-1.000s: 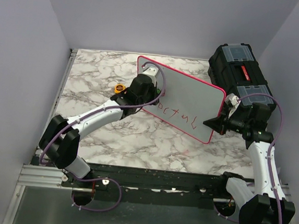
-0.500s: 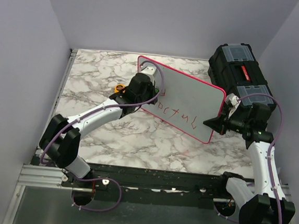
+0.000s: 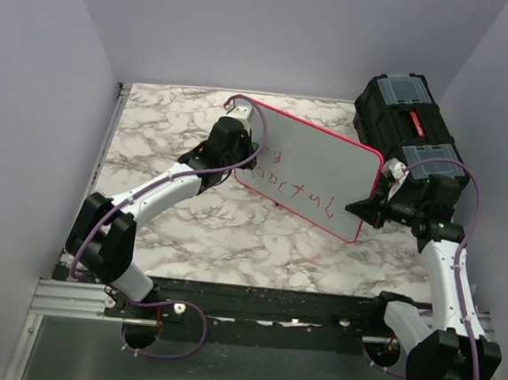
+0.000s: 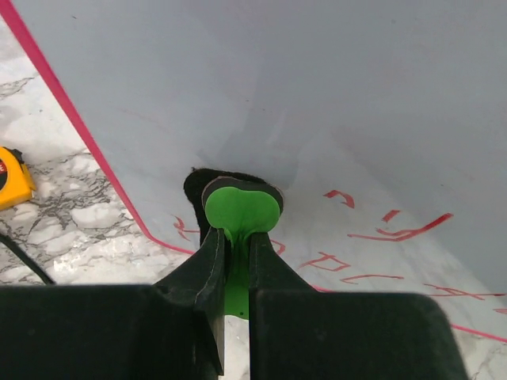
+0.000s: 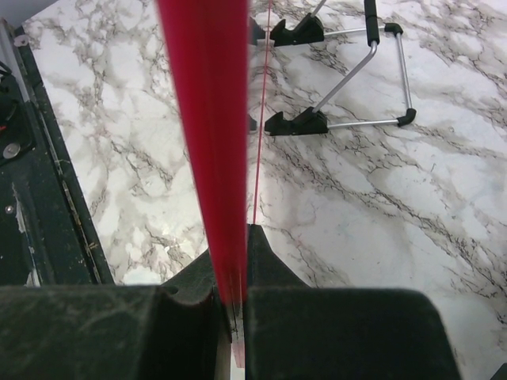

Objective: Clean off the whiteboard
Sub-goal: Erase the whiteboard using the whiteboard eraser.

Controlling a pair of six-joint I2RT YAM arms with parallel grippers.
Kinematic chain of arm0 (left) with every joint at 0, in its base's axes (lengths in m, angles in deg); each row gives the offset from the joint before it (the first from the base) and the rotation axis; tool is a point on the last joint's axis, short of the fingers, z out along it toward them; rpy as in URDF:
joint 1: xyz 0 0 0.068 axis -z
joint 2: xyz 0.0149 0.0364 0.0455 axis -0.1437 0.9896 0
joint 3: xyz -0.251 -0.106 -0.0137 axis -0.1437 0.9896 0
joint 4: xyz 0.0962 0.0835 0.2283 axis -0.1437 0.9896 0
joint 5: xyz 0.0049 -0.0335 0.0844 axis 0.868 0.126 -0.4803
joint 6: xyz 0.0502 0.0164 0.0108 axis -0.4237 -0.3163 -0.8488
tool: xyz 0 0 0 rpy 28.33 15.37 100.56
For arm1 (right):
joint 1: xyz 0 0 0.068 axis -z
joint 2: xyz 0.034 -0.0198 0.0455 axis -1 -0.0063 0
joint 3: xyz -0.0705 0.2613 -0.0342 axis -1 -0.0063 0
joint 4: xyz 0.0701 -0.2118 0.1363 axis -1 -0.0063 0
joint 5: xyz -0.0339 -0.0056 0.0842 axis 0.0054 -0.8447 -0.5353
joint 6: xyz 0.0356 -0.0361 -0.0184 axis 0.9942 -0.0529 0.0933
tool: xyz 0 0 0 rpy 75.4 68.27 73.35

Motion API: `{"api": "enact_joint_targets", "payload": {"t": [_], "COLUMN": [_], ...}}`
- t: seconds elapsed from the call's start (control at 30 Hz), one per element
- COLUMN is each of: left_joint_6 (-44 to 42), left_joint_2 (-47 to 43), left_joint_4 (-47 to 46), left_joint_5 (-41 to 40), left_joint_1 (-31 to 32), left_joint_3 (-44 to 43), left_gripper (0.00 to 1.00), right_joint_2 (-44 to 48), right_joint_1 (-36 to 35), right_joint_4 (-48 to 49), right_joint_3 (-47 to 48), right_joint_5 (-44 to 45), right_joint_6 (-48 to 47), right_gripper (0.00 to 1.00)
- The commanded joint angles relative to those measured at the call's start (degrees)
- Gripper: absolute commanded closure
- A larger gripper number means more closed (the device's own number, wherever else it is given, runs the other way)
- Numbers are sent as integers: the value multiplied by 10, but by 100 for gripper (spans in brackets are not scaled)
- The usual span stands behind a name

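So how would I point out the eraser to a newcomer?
Find the big whiteboard with the pink-red rim, tilted over the marble table. Near its left edge the left end effector pinches the eraser: a black pad on a bright green handle, the only green thing here.

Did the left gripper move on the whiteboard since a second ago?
Yes. In the top view the left gripper slid left, away from the black toolbox, to the left edge of the whiteboard.
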Motion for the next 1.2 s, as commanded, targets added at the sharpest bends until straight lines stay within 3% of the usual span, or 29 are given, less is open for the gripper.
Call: {"api": "enact_joint_targets", "payload": {"t": [0.0,0.23,0.57,0.93,1.17], "left_joint_6": [5,-2,-16,-9,-21], "left_joint_2": [-3,21,-15,7,-3], "left_joint_4": [-28,-17,-7,-13,-6], "left_joint_5": [-2,-22,-7,-12,-4], "left_joint_1": [36,78,-9,62,5], "left_joint_3": [-5,-34,-21,-43,-33], "left_gripper": [100,100,100,100,100], "right_joint_2": [10,11,14,10,11], "right_joint_1": [-10,-10,-11,-10,-10], "right_joint_4": [-10,-10,-11,-11,-12], "right_joint_3": [15,14,16,15,15], "right_joint_5": [-79,-77,-80,-79,-80], "right_joint_6": [-16,-16,-17,-17,-18], "right_gripper": [100,100,100,100,100]}}
